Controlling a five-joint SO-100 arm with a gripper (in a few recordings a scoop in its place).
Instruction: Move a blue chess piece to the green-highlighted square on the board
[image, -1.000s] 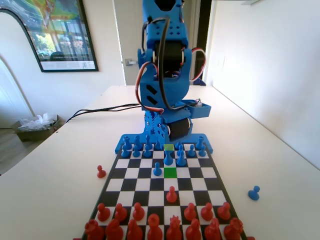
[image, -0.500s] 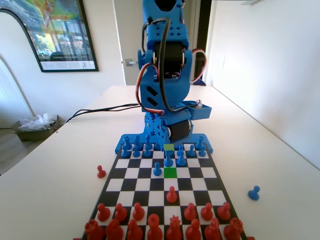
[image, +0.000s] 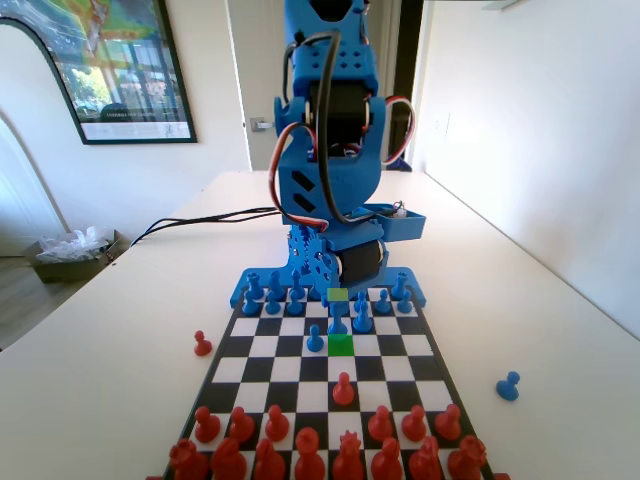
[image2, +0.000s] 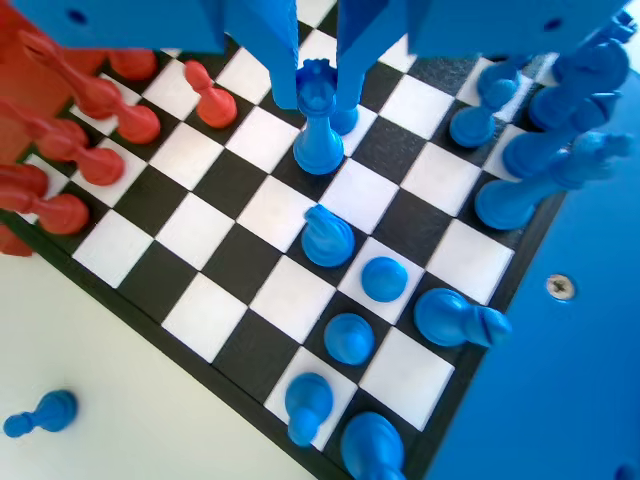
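Observation:
On the board (image: 228, 345), the blue chess piece (image: 338, 318) is upright just beyond the green-highlighted square (image: 341, 344) and in front of a paler yellow-green square (image: 338, 295). My gripper (image: 337, 304) reaches down from the blue arm onto the piece's top. In the wrist view the two jaws press against either side of the crenellated head of the piece (image2: 317, 125), so the gripper (image2: 318, 100) is shut on it. Its base is at a black square of the board (image2: 205, 315); whether it touches I cannot tell.
A blue pawn (image: 315, 339) stands just left of the green square, a red pawn (image: 343, 388) two rows nearer. Blue pieces (image: 362, 316) crowd the far rows, red pieces (image: 308, 445) the near rows. Off the board lie a blue pawn (image: 508, 385) (image2: 40, 412) and a red pawn (image: 202, 344).
The arm has edged toward the camera, and the held piece has crept a little toward the green square.

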